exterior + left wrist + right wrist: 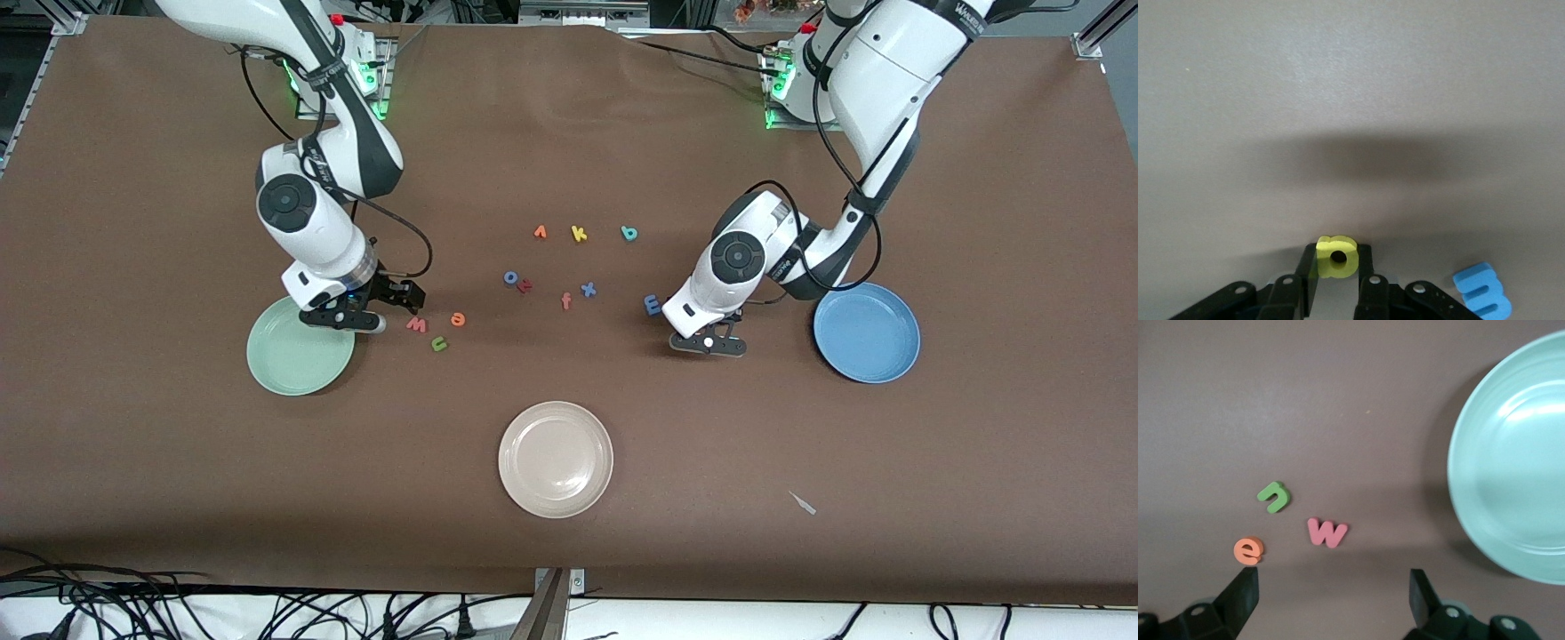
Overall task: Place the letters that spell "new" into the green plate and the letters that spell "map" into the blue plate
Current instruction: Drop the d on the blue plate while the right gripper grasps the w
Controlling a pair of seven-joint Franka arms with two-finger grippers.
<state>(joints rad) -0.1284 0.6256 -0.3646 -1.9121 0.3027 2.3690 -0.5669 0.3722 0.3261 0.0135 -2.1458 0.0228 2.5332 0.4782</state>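
I log the left gripper (1337,280) pinching the yellow "a" (1337,257) beside the blue "m" (1483,289) near the blue plate (867,332), right gripper (1331,593) spread over the "w" (1327,532) by the green plate (1511,467), its fingertips in view.

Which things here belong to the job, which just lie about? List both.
Job: green foam "n", orange "e", pink-red "w", mint-green plate; blue "m", yellow "a", teal "p", blue plate.
Lying about: cream-beige plate, yellow "k", pink "f", blue "x".
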